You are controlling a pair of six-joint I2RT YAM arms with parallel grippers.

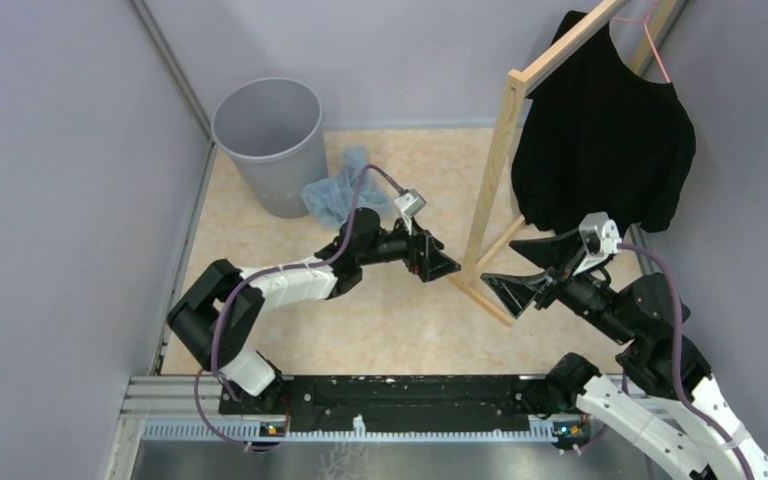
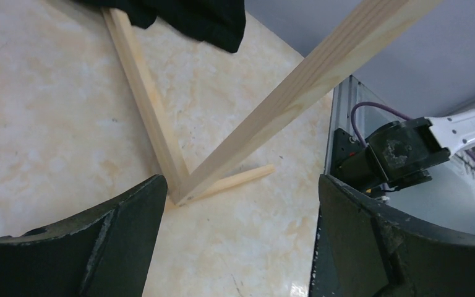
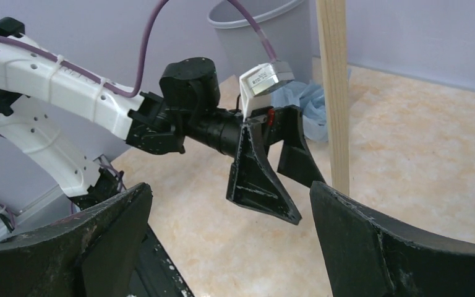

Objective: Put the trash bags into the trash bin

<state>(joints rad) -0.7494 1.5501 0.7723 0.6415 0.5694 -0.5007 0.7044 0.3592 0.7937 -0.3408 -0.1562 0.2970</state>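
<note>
Trash bags (image 1: 338, 190) lie crumpled just beside the trash bin (image 1: 272, 140), upper left; a wooden frame (image 1: 493, 180) stands between left gripper (image 1: 438, 262) and right gripper (image 1: 525, 270), both spread wide, empty.

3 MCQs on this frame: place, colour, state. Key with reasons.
1. Where are the trash bags relative to the trash bin? A. inside it B. beside it on the table C. draped over its rim
2. What colour is the T-shirt on the wooden rack? A. white B. red C. black
3. The left gripper and right gripper are: A. both open, empty B. both shut on bags C. left shut, right open
1 B: the film lies outside the bin's wall. 2 C: the fabric is black. 3 A: wrist views show fingers spread, nothing between.
</note>
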